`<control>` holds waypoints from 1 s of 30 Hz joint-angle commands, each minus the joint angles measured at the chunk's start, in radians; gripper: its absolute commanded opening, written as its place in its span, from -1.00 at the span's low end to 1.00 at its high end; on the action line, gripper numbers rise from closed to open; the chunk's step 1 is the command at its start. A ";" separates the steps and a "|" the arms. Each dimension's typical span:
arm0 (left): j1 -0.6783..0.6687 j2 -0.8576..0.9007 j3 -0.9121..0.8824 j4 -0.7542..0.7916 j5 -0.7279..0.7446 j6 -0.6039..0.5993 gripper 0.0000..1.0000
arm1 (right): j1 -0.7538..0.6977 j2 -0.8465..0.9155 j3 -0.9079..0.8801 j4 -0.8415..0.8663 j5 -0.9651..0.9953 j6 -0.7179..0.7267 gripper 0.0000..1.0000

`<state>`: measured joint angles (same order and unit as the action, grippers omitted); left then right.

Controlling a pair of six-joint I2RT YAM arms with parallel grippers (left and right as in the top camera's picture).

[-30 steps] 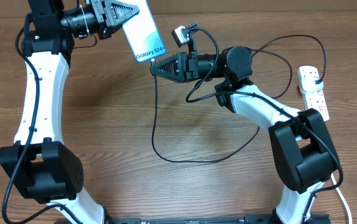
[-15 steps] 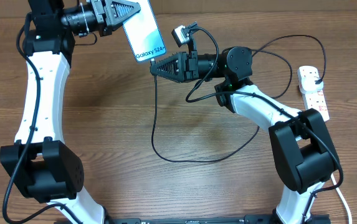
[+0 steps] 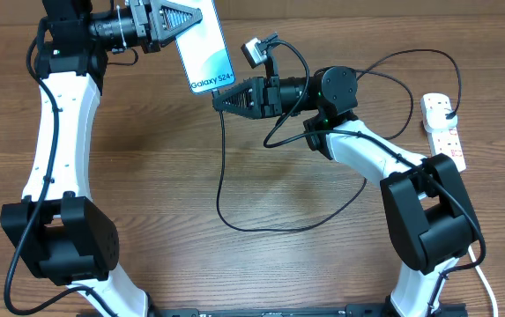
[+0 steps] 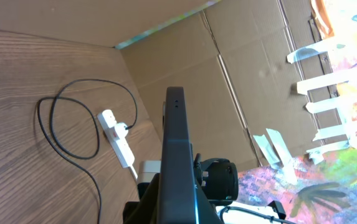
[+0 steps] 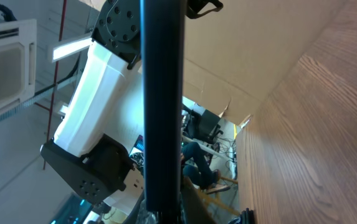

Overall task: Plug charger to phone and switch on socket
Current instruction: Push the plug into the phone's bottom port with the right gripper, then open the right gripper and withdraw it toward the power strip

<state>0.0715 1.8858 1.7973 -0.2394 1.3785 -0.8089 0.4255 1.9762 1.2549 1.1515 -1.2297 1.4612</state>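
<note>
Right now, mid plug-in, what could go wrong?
1. The phone is held in the air by the left claw alone; a push from the right claw could slip or tilt it.
2. The charger loops past the right arm toward the socket; it may snag, tugging the tip off line.

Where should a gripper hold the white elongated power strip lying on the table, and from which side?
Across its narrow width at mid-length, from above: the white elongated power strip lies flat, long sides exposed, and a white plug fills its far end.
</note>
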 commanded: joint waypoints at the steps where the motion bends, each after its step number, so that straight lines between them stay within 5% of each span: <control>1: -0.026 -0.009 0.005 -0.006 0.154 -0.029 -0.91 | -0.014 0.000 0.009 -0.008 0.061 -0.031 -0.92; 13: -0.026 -0.009 0.005 -0.006 0.166 -0.025 -0.91 | -0.025 0.000 0.009 -0.008 0.061 -0.042 -0.87; 16: -0.026 -0.009 0.005 -0.006 0.163 -0.025 -0.91 | -0.025 0.000 0.009 -0.008 0.061 -0.042 -0.38; 19: -0.024 -0.009 0.005 -0.006 0.145 -0.025 -0.92 | -0.025 0.000 0.009 -0.008 0.061 -0.042 0.54; 21: -0.017 -0.009 0.005 -0.006 0.122 -0.025 -0.92 | -0.026 0.000 0.009 -0.008 0.060 -0.042 0.91; 30: 0.060 -0.009 0.005 -0.014 0.093 -0.026 -0.91 | -0.053 0.000 0.009 -0.008 0.003 -0.041 1.00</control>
<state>0.0967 1.8923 1.7973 -0.2501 1.4612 -0.8169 0.3969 1.9766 1.2549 1.1389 -1.2060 1.4178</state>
